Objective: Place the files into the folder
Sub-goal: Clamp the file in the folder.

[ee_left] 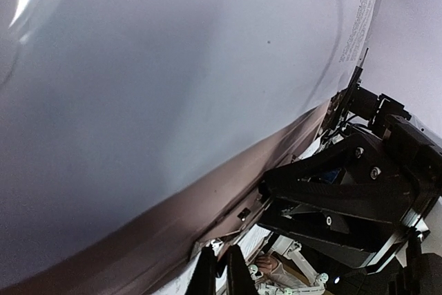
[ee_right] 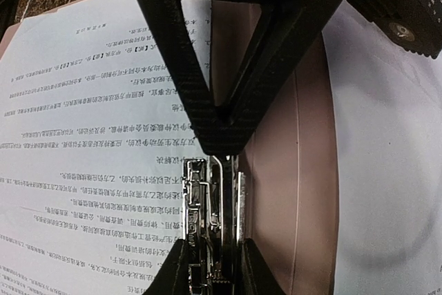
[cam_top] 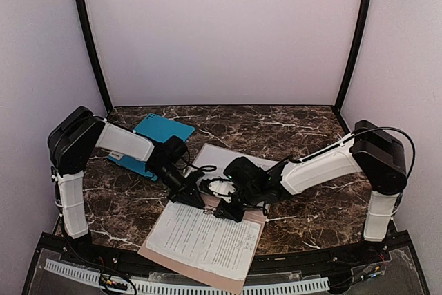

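The tan folder lies open at the near middle of the table. A printed white sheet of the files lies on it. Another white sheet lies just behind the grippers. My right gripper is at the folder's spine, and in the right wrist view it is shut on the metal clip, between the printed sheet and bare tan card. My left gripper is beside it. In the left wrist view its fingers pinch a thin edge where tan card meets paper.
A teal blue folder lies at the back left, partly under my left arm. The dark marble table shows to the right. Black posts and pale walls close the back and sides. A blurred white sheet fills most of the left wrist view.
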`<state>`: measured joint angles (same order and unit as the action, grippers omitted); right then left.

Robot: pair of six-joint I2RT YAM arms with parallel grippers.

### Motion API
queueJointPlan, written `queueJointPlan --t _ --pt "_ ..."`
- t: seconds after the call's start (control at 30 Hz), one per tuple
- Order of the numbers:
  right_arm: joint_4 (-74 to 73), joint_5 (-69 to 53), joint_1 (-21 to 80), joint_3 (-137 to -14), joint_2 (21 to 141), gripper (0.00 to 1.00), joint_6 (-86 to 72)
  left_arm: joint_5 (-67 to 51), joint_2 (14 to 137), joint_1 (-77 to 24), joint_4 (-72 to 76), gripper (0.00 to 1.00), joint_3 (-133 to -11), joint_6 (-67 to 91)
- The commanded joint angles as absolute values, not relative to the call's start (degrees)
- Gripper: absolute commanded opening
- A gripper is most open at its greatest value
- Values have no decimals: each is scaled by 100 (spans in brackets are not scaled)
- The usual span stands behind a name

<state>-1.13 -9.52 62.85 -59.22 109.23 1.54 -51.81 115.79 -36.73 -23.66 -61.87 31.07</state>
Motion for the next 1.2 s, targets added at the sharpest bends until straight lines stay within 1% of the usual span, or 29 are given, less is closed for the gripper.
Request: queueJointPlan --t 0.0,0.17,0.37,0.67,0.97,1.17 --pt "-502 -272 6197 -5672 11408 21 264 -2943 12221 -4110 -4579 1 -5772 3015" --pt "-536 -272 6199 -5712 11406 21 286 -2853 12317 -4156 -4550 1 -5465 2944" --pt "-527 -277 6201 -5719 11450 21 263 -2680 12653 -4154 -4663 1 -5390 2763" --pt "-509 -250 6196 -5665 11432 21 281 -2737 13091 -4166 -4394 1 -5161 2816" --pt "-470 -249 6196 -5632 11400 20 264 -2470 13251 -4166 -4581 1 -5353 2916" --pt "-460 -237 6205 -5605 11375 20 264 -2122 13276 -4156 -4876 1 -5765 2978"
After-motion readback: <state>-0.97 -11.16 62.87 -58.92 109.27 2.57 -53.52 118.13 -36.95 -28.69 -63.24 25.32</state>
